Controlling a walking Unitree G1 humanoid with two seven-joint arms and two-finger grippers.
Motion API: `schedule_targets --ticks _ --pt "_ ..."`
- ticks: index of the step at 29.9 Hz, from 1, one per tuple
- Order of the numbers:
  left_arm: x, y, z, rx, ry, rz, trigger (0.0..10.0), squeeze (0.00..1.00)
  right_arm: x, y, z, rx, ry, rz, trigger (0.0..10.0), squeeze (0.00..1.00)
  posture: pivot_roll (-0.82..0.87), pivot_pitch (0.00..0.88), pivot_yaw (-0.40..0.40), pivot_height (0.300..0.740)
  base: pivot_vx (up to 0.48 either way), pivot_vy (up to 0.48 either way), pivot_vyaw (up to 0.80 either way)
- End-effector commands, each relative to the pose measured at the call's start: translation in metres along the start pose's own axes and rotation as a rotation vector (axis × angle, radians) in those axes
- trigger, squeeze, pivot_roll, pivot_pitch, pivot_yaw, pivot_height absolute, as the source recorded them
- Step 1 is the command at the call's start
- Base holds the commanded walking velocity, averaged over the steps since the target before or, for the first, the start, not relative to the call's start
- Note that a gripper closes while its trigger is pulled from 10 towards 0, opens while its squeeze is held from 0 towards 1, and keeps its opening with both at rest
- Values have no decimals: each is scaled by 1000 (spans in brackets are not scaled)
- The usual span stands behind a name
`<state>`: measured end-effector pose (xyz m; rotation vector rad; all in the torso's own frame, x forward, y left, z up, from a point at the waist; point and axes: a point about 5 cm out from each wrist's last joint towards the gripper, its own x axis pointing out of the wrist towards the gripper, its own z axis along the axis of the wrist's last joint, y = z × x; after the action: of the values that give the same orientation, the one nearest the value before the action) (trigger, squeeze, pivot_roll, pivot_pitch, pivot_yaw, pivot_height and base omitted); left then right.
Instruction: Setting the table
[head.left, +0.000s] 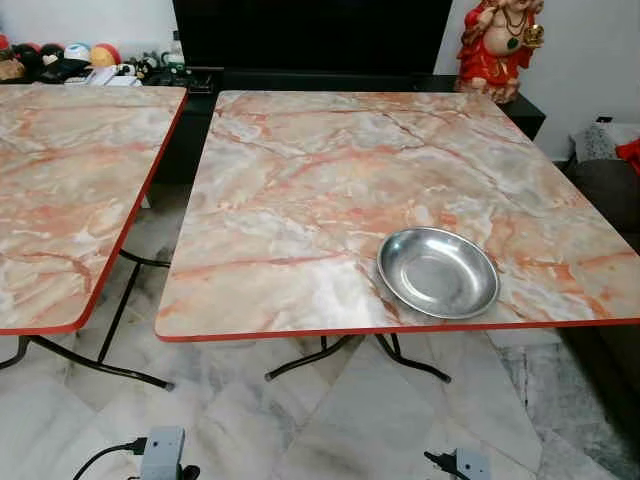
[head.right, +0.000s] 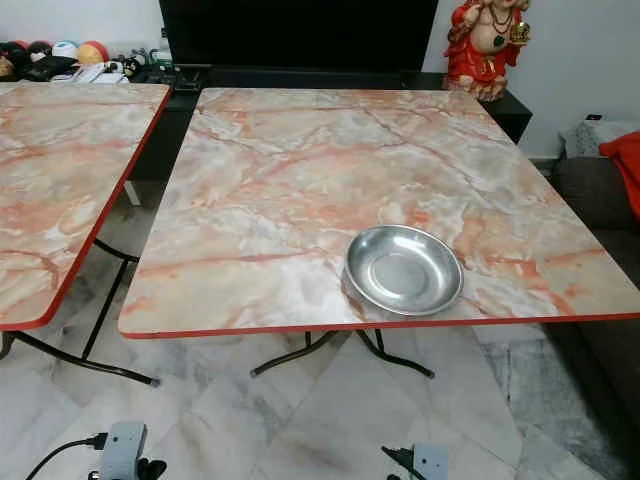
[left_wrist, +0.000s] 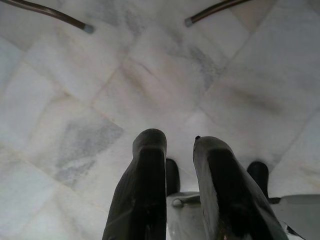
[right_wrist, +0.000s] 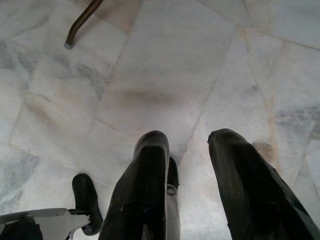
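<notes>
- A marble-patterned table (head.left: 300, 200) with a red edge spans the centre of the frame; no writing or brand can be read on it.
- A second table (head.left: 60, 190) of the same pattern sits at the left of the frame, apart from the first.
- Pale marble floor tiles (left_wrist: 150, 85) run along the bottom of the frame, crossed by black table legs (head.left: 100, 365).
- A red and gold statue (head.left: 497, 45) stands in the upper right.
- A steel bowl (head.left: 438, 272) lies empty in the lower right of the frame, near the table's front edge.
- The left gripper (left_wrist: 179, 142) hangs over the floor, fingers slightly apart, holding nothing.
- The right gripper (right_wrist: 189, 137) hangs likewise, fingers apart and empty.
</notes>
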<state>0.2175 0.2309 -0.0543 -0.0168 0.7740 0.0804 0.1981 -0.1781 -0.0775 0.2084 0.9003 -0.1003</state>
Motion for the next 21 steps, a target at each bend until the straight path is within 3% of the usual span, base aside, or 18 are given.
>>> schedule_targets --ticks 1,14,21 --pt "-2 2 -8 -20 33 3 10000 0 0 2 -5 -14 22 3 10000 0 77 53 -29 740 0 0 0" --pt "-7 7 -22 28 75 -5 10000 0 -2 -1 -9 0 21 -1 10000 0 83 24 -16 740 0 0 0" --pt "-16 18 -43 14 124 30 10000 0 -3 -4 -15 4 30 -4 10000 0 87 37 -27 740 0 0 0"
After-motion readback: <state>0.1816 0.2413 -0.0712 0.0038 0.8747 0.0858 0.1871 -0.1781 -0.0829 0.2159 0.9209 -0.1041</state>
